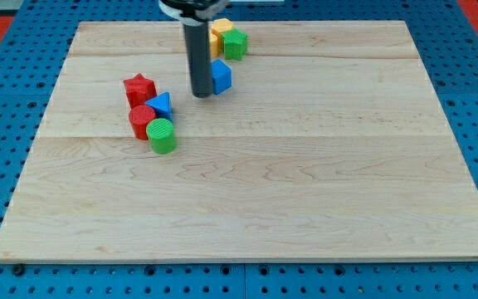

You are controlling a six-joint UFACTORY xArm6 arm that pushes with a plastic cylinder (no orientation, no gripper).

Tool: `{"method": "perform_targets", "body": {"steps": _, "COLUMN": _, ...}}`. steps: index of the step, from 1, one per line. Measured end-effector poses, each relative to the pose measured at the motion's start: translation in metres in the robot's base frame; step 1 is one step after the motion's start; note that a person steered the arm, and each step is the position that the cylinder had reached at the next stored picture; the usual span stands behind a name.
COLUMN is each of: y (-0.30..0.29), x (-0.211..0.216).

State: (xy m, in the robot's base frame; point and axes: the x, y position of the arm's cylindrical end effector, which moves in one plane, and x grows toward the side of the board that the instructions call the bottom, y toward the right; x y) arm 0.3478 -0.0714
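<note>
Camera view: my tip touches blue block; no gripper shows, no containers

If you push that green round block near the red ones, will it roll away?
Probably not: the green cylinder stands upright on its flat end, so it should slide. It may tip, being fairly tall. It touches the red cylinder, which might move too. My tip is nearer the blue block.

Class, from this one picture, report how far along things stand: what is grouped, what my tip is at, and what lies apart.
Grouped: red star, blue triangle, red cylinder and green cylinder sit together. In hand: my tip is beside the blue block. Apart: yellow block and green block at the view's top.
</note>
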Motion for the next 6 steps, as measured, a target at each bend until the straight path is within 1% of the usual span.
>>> {"method": "perform_targets", "body": {"steps": 1, "y": -0.006, "x": -0.027}}
{"method": "perform_targets", "body": {"steps": 2, "y": 0.017, "x": 0.013}}
{"method": "perform_targets", "body": {"steps": 3, "y": 0.054, "x": 0.021}}
{"method": "perform_targets", "body": {"steps": 4, "y": 0.067, "x": -0.015}}
{"method": "perform_targets", "body": {"steps": 5, "y": 0.058, "x": -0.039}}
{"method": "perform_targets", "body": {"steps": 6, "y": 0.058, "x": -0.021}}
